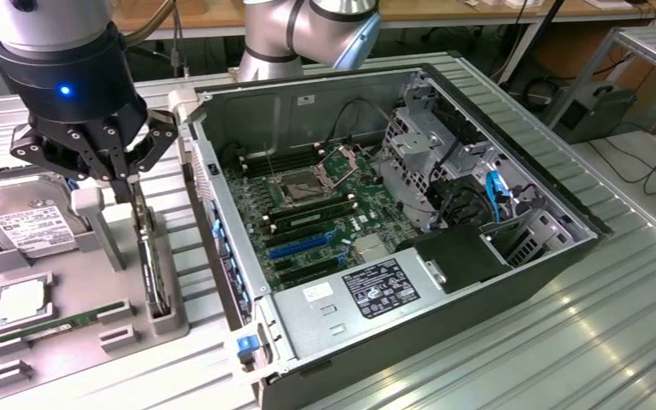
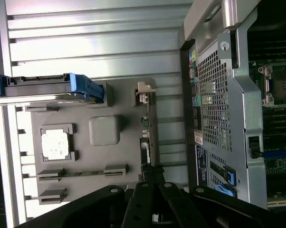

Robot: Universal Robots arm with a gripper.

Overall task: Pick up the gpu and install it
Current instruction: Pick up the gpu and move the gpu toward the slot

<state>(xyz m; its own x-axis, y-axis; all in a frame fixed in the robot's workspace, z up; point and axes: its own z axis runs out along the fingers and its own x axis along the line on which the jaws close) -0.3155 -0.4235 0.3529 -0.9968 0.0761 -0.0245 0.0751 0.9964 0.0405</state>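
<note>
The gpu (image 1: pixel 146 256) stands on edge in a slot of the grey parts tray (image 1: pixel 72 265), at the exterior view's left, beside the open computer case (image 1: pixel 511 256). Edge-on in the wrist view, the gpu (image 2: pixel 146 128) is a thin dark strip with its silvery bracket at the far end. My gripper (image 1: pixel 123 181) hangs straight above the card's near end, and its fingers come together above the top edge. From the wrist, the gripper (image 2: pixel 152 178) is shut above that same edge. The card sits in its slot.
The tray also holds a silver hard drive (image 1: pixel 26 218), a processor (image 1: pixel 20 301) and a green memory stick (image 1: pixel 55 326). The case's perforated rear wall (image 2: pixel 218 95) stands close beside the card. Inside lie the motherboard (image 1: pixel 305 205) and its blue expansion slots (image 1: pixel 300 243).
</note>
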